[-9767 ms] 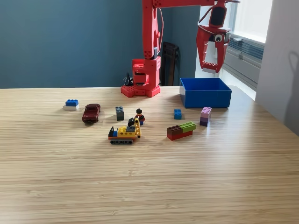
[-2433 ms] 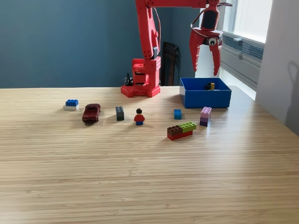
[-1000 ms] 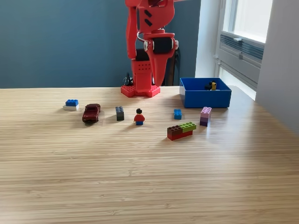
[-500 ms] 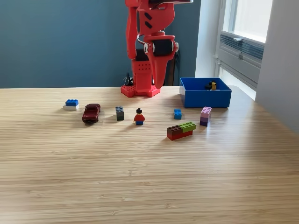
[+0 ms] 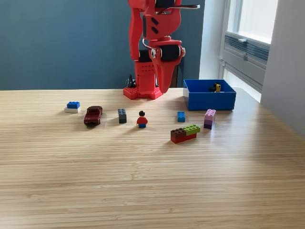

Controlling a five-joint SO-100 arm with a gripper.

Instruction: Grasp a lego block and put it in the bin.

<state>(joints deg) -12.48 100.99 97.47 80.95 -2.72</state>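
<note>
The blue bin [image 5: 209, 99] stands at the back on the exterior view's right, with a small yellow and black piece [image 5: 215, 87] inside it. Loose lego lies on the table: a small blue block [image 5: 181, 116], a purple stack [image 5: 209, 119], a brown, green and red block [image 5: 185, 133], a dark grey block [image 5: 122, 115] and a blue-on-white block [image 5: 72, 106]. My red gripper [image 5: 164, 89] hangs point down above the table, left of the bin and behind the lego figure [image 5: 142, 119]. It shows as one tapering wedge and holds nothing I can see.
A dark red toy car [image 5: 93, 115] sits left of the grey block. The arm's red base [image 5: 143, 90] stands at the table's back edge. A window sill and a pale wall are on the exterior view's right.
The gripper let go of the yellow piece into the bin, then swung left away from it. Over the last second it has dropped slightly lower and moved forward.
</note>
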